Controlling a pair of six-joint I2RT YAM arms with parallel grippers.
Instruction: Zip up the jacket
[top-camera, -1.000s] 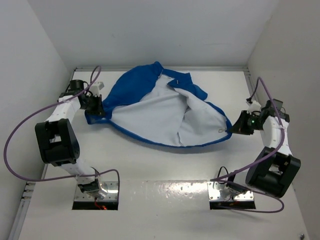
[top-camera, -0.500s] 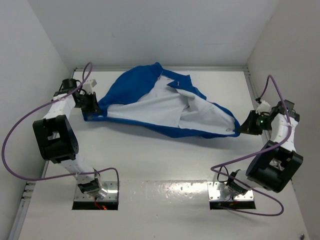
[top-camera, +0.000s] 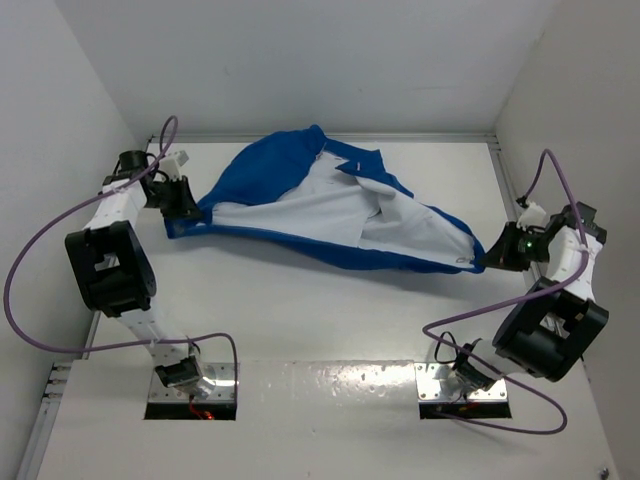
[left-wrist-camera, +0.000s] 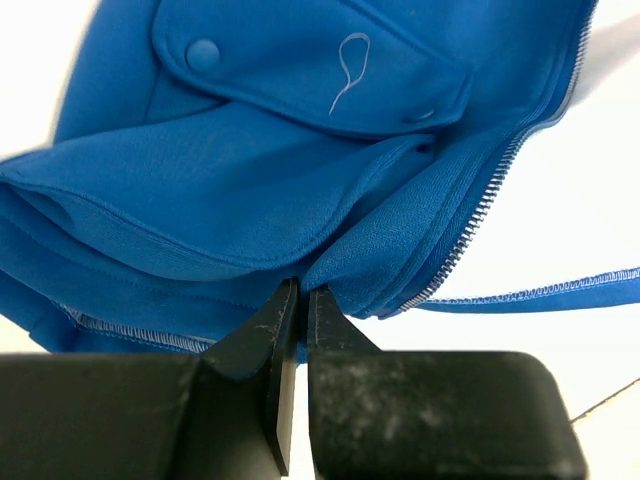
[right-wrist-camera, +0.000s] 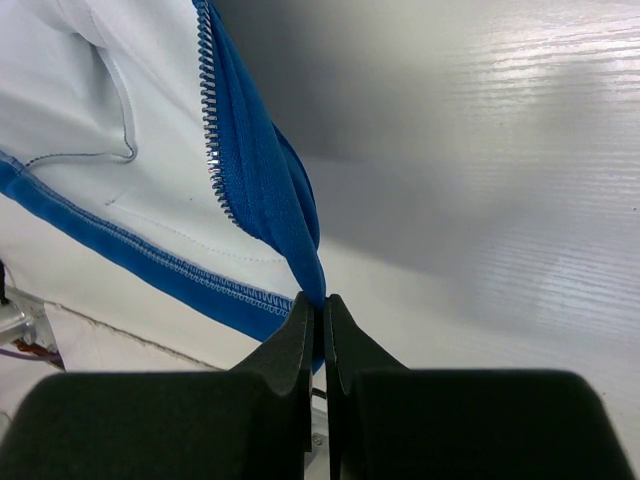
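The royal blue jacket (top-camera: 262, 180) lies open and stretched across the far half of the table, its white lining (top-camera: 300, 215) facing up. My left gripper (top-camera: 190, 208) pinches its left end beside the left wall. In the left wrist view the fingertips of the left gripper (left-wrist-camera: 303, 292) clamp a fold of the jacket (left-wrist-camera: 250, 170) below a flap pocket (left-wrist-camera: 300, 60), and light zipper teeth (left-wrist-camera: 480, 215) run past on the right. My right gripper (top-camera: 487, 262) holds the right end. Seen from the right wrist, the right gripper (right-wrist-camera: 322, 300) is shut on the jacket's blue edge (right-wrist-camera: 290, 225) next to the zipper teeth (right-wrist-camera: 212, 130).
White walls close in on the left (top-camera: 60, 150), the right (top-camera: 580, 120) and the back. Purple cables (top-camera: 30, 270) loop off both arms. Metal base plates (top-camera: 190, 385) (top-camera: 462, 385) sit at the near edge.
Both arms have moved outward, the left up and left, the right further right. The jacket is now pulled longer and flatter between them.
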